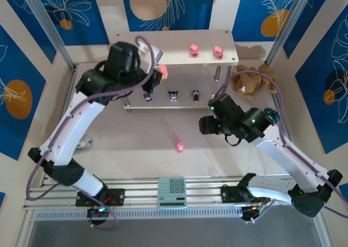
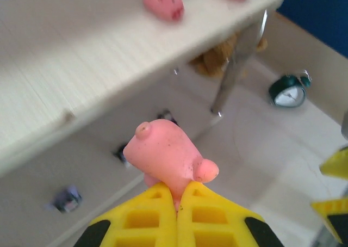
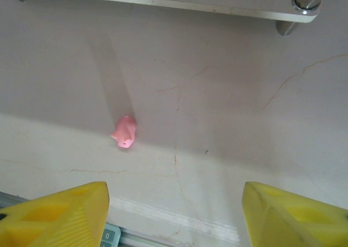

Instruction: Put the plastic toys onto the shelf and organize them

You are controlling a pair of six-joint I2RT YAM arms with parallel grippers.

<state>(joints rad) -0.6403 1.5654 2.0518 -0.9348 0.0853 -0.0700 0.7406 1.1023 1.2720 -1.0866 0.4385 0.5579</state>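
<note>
The left claw (image 2: 176, 206) is squeezing shut on a pink pig (image 2: 168, 160), holding it up near the shelf (image 2: 65, 67) edge. The right claw (image 3: 175, 214) is hanging wide open, holding nothing. Another pig (image 3: 124, 131) is lying on the table (image 3: 228, 94) ahead of it. Farther off, two pigs (image 1: 193, 50) are sitting on the shelf top.

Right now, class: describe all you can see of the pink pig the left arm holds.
The pink pig is small, smooth and plastic-looking, with a rounded body, a stubby bump on top and a protruding snout, faintly speckled. The left gripper's shut yellow jaws pinch its underside, holding it in the air before the shelf's top board, touching nothing else.
</note>
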